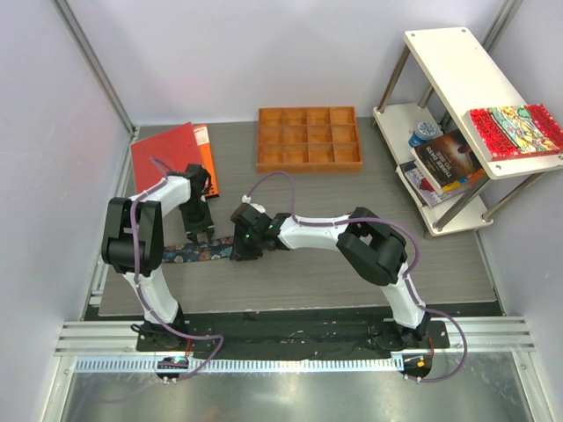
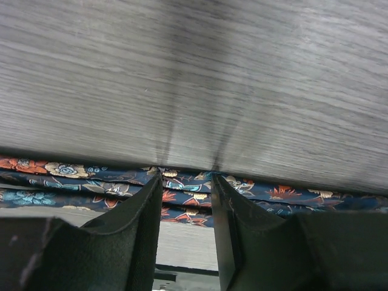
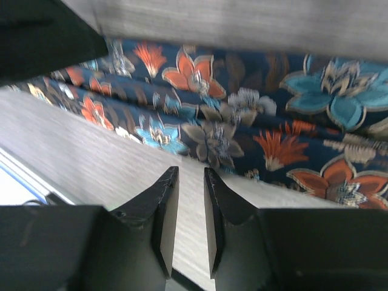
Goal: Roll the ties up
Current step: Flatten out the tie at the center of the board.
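Note:
The tie [image 1: 195, 254] is dark navy with orange, red and teal flowers. It lies flat in a short folded strip on the grey table, left of centre. My left gripper [image 1: 201, 236] points down at the strip's middle. In the left wrist view its fingers [image 2: 145, 206] stand apart, tips at the tie's [image 2: 188, 188] far edge, with several folded layers showing between them. My right gripper [image 1: 243, 247] is at the strip's right end. In the right wrist view it [image 3: 191, 173] has a narrow gap with nothing in it, its tips just short of the tie's [image 3: 242, 115] near edge.
A wooden compartment tray [image 1: 309, 138] sits at the back centre. A red folder [image 1: 165, 156] and an orange book [image 1: 206, 149] lie at the back left. A white shelf unit [image 1: 440, 167] on the right holds books, with a red patterned book [image 1: 517, 130] on top.

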You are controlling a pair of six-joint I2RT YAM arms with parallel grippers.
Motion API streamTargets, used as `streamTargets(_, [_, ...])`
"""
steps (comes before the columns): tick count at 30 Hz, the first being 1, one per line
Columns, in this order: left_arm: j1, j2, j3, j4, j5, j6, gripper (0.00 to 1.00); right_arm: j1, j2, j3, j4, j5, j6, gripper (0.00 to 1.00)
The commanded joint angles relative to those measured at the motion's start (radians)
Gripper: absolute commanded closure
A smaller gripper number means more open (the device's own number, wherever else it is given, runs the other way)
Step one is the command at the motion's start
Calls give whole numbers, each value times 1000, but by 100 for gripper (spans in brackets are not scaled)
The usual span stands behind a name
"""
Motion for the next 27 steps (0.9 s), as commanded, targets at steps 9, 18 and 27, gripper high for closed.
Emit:
streamTargets(9, [-3,-54,-128,37,254,-39,64,-100,-12,17,12,116,-41,73])
streamTargets(18, [-3,-146,-160,43,349,-96,52,-105,-92,-27,-11,27,-85,71])
streamTargets(27, [-2,-219,-22,-77,159,-58,39,1,-222,-87,-67,-19,-114,62])
